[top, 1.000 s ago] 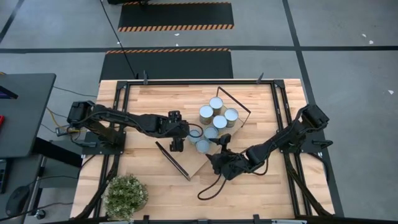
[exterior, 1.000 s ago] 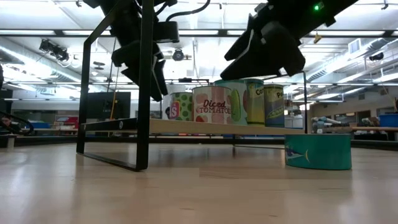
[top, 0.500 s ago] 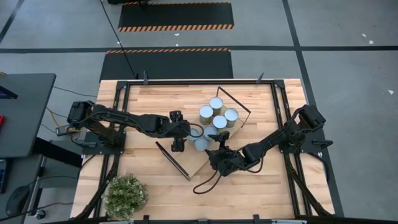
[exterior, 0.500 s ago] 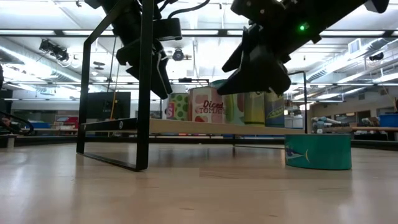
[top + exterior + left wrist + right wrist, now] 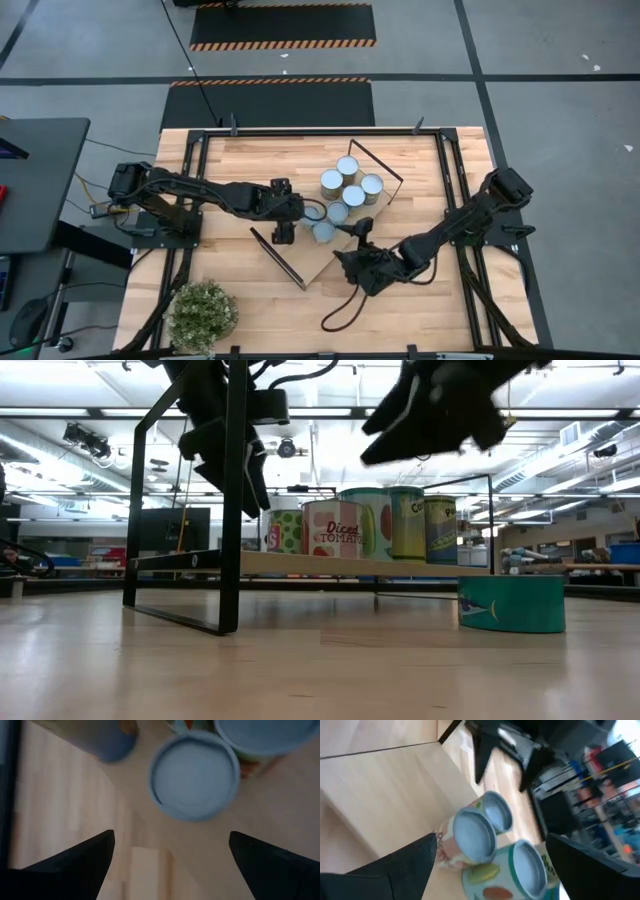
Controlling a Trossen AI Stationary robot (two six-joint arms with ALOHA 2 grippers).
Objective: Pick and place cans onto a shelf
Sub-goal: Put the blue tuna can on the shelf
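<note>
The shelf, a light-wood board with black end frames, lies slantwise on the table. Several cans stand upright on its far half; in the low view they stand in a row. A short teal can stands on the tabletop beside the shelf. My left gripper hangs open and empty above the board's near half; the nearest can top lies ahead of its fingers. My right gripper is open and empty, raised above the board's right side, looking at the cans.
A potted plant stands at the near left corner of the table. The shelf's black end frame rises upright at its near end. A black cable hangs in a loop from my right arm. Bare tabletop lies left of and in front of the shelf.
My right gripper has dipped toward the cans, then risen and drawn back toward the table's near edge, staying open. Some cans have shifted slightly left; the shelf stands where it was.
</note>
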